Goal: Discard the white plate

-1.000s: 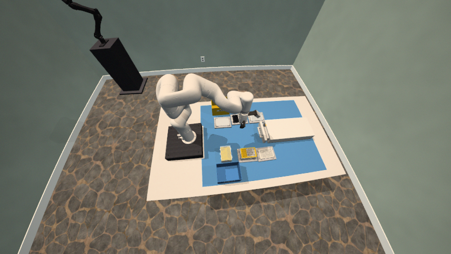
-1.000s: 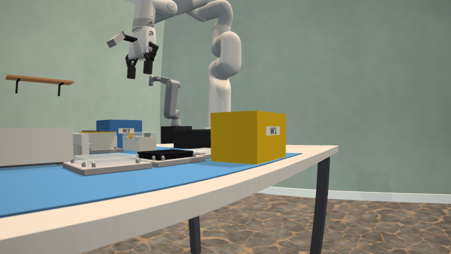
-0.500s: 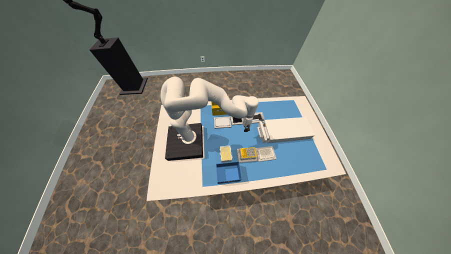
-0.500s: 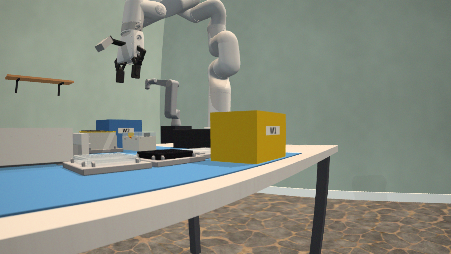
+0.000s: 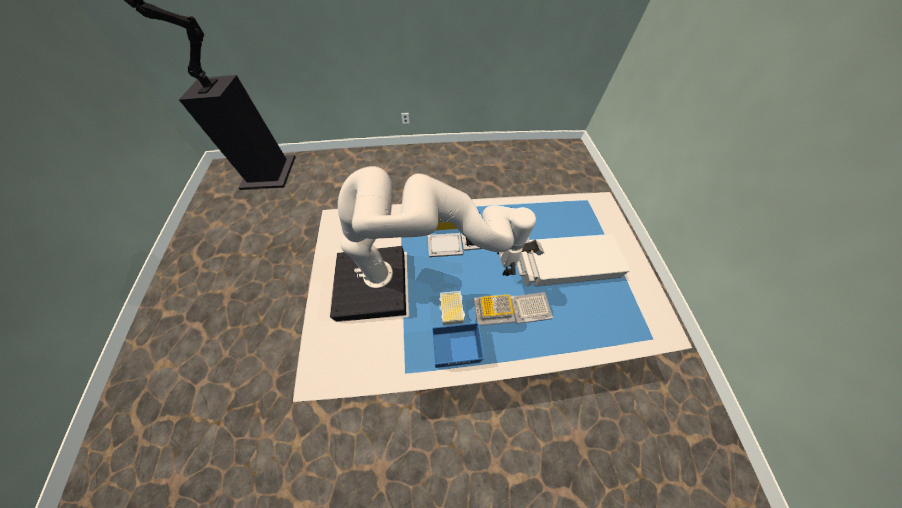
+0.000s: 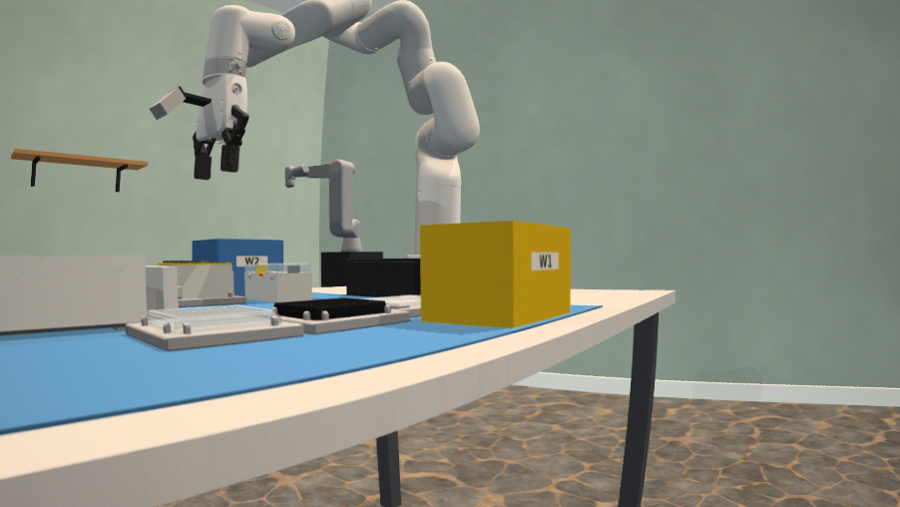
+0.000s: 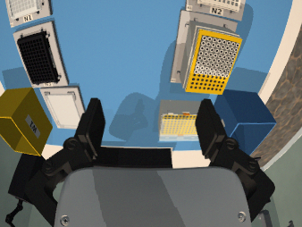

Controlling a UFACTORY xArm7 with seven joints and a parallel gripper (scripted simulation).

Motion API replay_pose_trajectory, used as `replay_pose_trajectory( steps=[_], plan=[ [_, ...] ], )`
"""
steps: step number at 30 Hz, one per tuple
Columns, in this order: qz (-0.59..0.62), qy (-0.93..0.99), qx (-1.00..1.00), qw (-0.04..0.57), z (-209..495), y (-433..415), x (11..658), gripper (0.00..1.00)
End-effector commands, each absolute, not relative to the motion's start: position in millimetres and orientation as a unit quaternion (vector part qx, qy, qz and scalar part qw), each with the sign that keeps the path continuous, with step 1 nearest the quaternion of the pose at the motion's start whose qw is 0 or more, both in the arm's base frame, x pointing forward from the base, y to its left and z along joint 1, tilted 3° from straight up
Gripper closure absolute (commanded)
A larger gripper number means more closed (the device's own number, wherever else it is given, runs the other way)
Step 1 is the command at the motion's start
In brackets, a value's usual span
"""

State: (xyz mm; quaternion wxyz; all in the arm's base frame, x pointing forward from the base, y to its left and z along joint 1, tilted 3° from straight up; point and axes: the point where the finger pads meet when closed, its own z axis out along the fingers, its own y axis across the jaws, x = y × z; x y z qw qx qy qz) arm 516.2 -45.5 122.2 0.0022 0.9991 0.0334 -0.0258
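The white plate (image 5: 533,306) (image 7: 223,4) lies in work nest N2 (image 5: 547,316) (image 7: 216,12), at the right end of the front row; the wrist view cuts it off at the top. The yellow bin W1 (image 6: 466,273) (image 7: 20,105) stands upright near the bench's far edge; the arm hides most of it in the top view, and its inside is not clear to see. My gripper (image 5: 508,271) (image 6: 216,169) (image 7: 150,110) is open and empty. It hangs high above the bench, just left of the cooler and behind nest N2.
The cooler (image 5: 583,257) (image 6: 69,289) has its drawer front (image 5: 528,268) standing out. A yellow-topped rack (image 5: 496,305) (image 7: 214,58) sits left of N2. The clear-lidded tip box (image 5: 451,307) (image 6: 277,284) and blue bin W2 (image 5: 457,345) (image 7: 246,107) stand farther left. A black plate (image 6: 330,307) (image 7: 37,58) is in the back row.
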Motion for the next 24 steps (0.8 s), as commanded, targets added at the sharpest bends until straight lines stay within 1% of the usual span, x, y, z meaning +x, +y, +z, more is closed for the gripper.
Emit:
replay_pose_trajectory(
  steps=[1,24],
  plan=[
    [-0.024,0.034,0.999,0.003,121,-50,525,0.0],
    [-0.024,0.034,0.999,0.003,86,-112,602,0.0]
  ],
)
